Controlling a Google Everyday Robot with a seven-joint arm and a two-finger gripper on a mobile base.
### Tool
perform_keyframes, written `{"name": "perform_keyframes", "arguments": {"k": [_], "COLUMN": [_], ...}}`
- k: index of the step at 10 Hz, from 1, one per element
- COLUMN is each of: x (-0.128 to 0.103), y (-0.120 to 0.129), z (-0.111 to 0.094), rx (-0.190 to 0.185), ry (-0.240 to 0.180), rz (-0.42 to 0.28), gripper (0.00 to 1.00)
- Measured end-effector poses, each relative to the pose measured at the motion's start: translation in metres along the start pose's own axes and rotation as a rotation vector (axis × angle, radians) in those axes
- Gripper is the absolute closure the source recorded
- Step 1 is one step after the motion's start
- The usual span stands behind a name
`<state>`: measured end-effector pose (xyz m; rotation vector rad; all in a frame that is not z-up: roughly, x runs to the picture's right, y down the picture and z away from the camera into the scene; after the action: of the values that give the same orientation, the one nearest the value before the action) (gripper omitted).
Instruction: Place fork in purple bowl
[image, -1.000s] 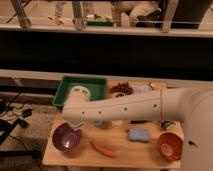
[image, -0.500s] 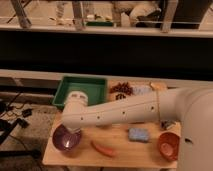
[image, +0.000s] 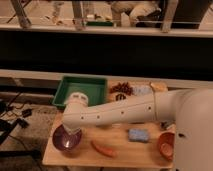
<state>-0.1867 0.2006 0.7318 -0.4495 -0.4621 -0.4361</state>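
Purple bowl (image: 60, 143) sat at the lower left of the frame, on the wooden table (image: 120, 147). The gripper (image: 71, 133) hung just above its inside; whether it was apart or together could not be told.

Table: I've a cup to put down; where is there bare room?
The table has bare wood in front of the blue sponge, between the orange strip and the orange bowl. Crowded around the purple bowl: the claw hangs over it.

Tabletop layout, gripper (image: 70, 133) at near left.
The round purple bowl (image: 64, 142) sits near-left on the wooden table (image: 120, 156), under the gripper. To its right lie a long orange object (image: 103, 148), a blue rectangular sponge (image: 138, 135) and an orange-brown bowl (image: 166, 145). A green rectangular tray (image: 82, 91) lies behind.
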Motion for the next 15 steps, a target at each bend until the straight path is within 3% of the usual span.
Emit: {"name": "perform_keyframes", "arguments": {"k": [2,8,15], "x": [0.001,0.001,0.004], "y": [0.0,0.0,0.006], "z": [0.008,0.018,0.031], "rx": [-0.01,-0.037,-0.088], "ry": [-0.03,-0.064,-0.025], "rz": [0.009,0.006,-0.047], "gripper": [0.83,0.83,0.83]}}
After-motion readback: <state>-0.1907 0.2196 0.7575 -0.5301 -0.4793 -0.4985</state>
